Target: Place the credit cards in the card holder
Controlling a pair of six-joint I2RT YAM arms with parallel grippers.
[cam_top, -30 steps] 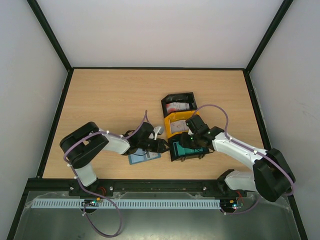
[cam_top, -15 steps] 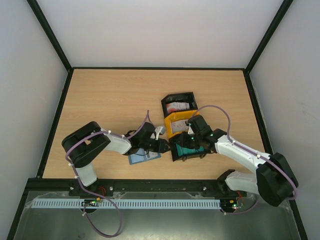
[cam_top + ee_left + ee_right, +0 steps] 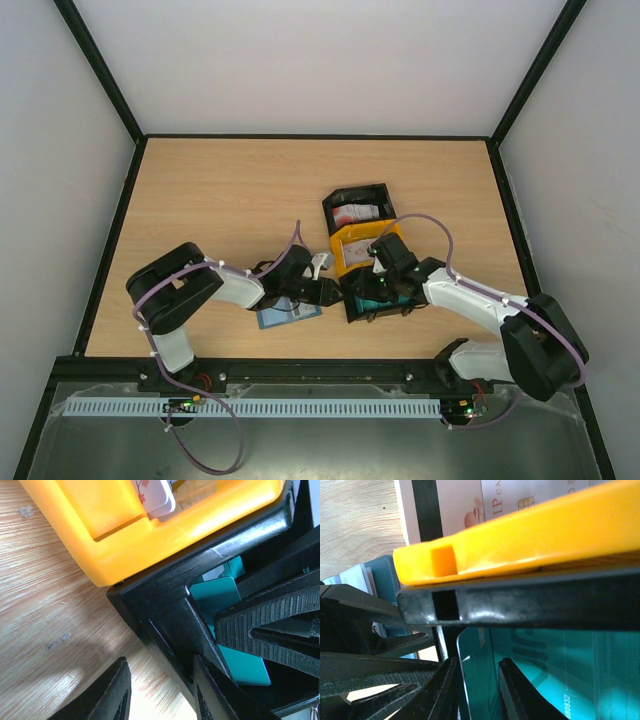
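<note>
Just left of the tray [image 3: 355,187], seen from above, the holder [image 3: 288,316] lies flat on the table [image 3: 220,200], with the left tool [image 3: 335,292] between the two and the right tool [image 3: 378,290] down in the tray's green end. At the tray's corner, the left wrist view shows the left tool released, with wood between its jaws, and a teal card [image 3: 240,667] inside the tray under the right tool. Over that card's edge, the right wrist view shows jaws apart and gripping nothing; picking a card out seems to be the step in hand, and the next move calls for pinching that edge and lifting it over the tray wall.
</note>
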